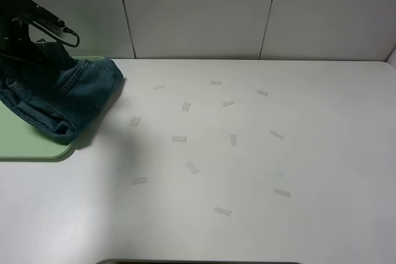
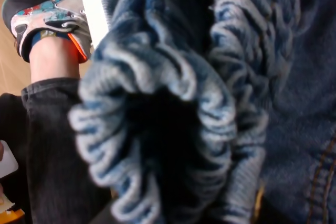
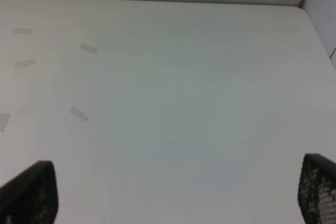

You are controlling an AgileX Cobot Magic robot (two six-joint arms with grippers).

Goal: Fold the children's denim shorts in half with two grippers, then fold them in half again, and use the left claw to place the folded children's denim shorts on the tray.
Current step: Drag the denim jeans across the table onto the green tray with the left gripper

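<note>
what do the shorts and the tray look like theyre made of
Shorts: washed blue denim, going by the faded patches, orange seam stitching and gathered elastic waistband. Tray: probably plastic, with a smooth pale green matte surface and a rounded corner, though mostly covered.

Even, soft overhead light fills the high view, and the white matte tabletop (image 1: pixel 260 165) shows no glare. The folded blue-green denim shorts (image 1: pixel 59 94) cast 1 diffuse grey shadow down and to the right across the table. The left wrist view is well lit and mostly in focus, the gathered denim waistband (image 2: pixel 157 129) clear at close range. The right wrist view is pale, low in contrast and slightly soft, with its 2 black fingertips (image 3: pixel 29 192) blurred at the lower corners.
</note>
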